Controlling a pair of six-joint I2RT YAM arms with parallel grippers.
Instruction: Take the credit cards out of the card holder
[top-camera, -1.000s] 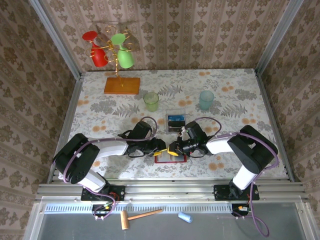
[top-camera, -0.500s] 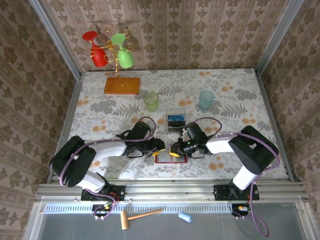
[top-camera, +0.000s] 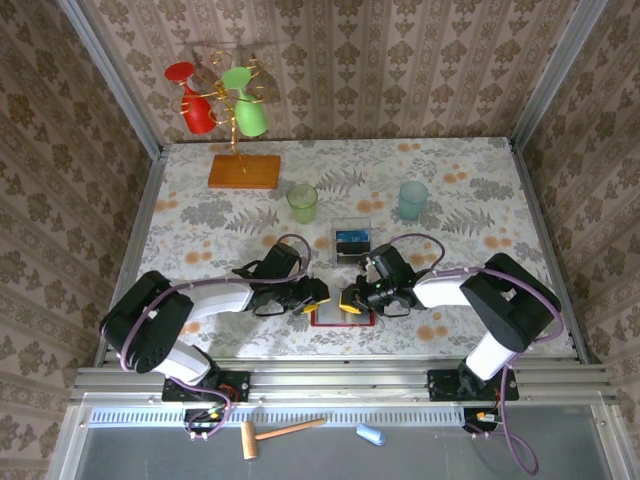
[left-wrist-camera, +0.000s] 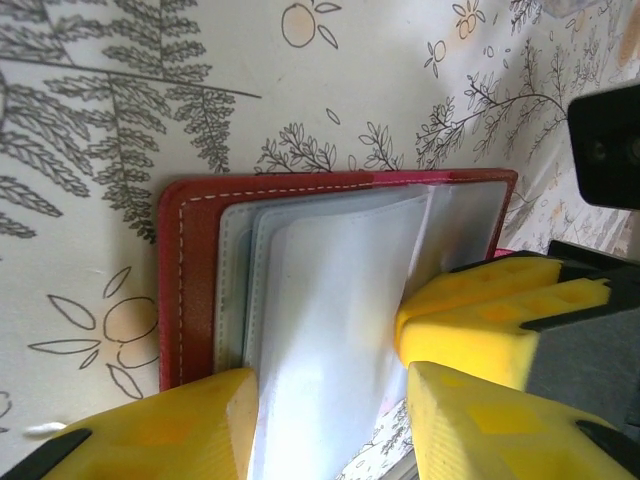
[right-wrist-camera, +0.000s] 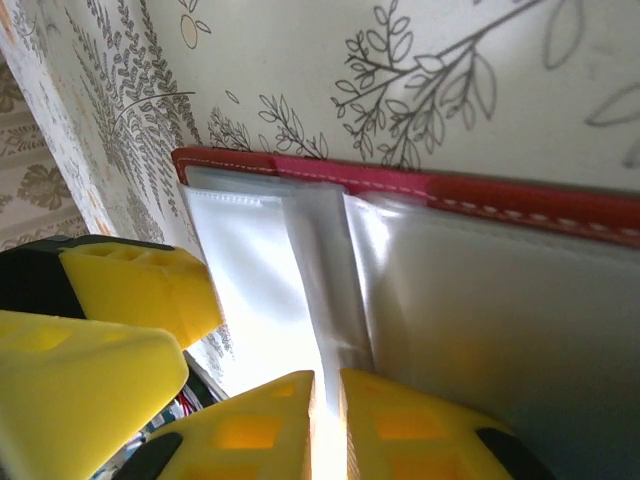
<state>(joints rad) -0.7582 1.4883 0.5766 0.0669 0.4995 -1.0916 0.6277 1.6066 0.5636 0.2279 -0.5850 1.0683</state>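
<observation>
The red card holder (left-wrist-camera: 190, 280) is spread open on the surface (top-camera: 450, 180), and a few credit cards (top-camera: 352, 243) are seen lying just beyond it, so part of the task is judged done. The left claw (left-wrist-camera: 325, 400) is open around the clear sleeves (left-wrist-camera: 330, 270), which look empty. The right claw (right-wrist-camera: 325, 400) is almost closed at one sleeve, but a grip cannot be told.

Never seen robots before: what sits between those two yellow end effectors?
The open red card holder, its clear sleeves lifted, seen in both wrist views.
</observation>
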